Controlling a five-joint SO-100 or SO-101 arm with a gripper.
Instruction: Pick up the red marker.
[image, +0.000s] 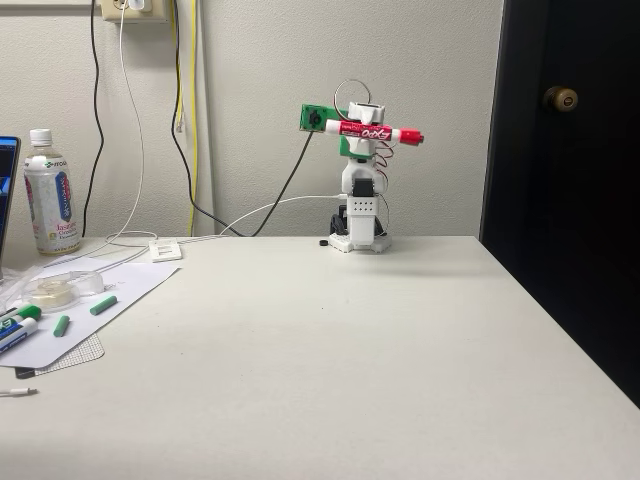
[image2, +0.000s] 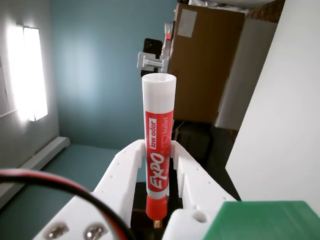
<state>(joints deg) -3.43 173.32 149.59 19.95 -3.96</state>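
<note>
while raised, one claw (image: 372, 133) clamps one red marker (image: 372, 132) level.

In the wrist view the gripper (image2: 156, 167) leaves the red marker's (image2: 159, 135) lower barrel visible between its fingers; its tip stops above the bottom edge.

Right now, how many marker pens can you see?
3: the red marker held up in the end effector, and a green-capped marker and a blue one at the table's left edge. Others could be cut off there.

Even soft light, window glare
</note>
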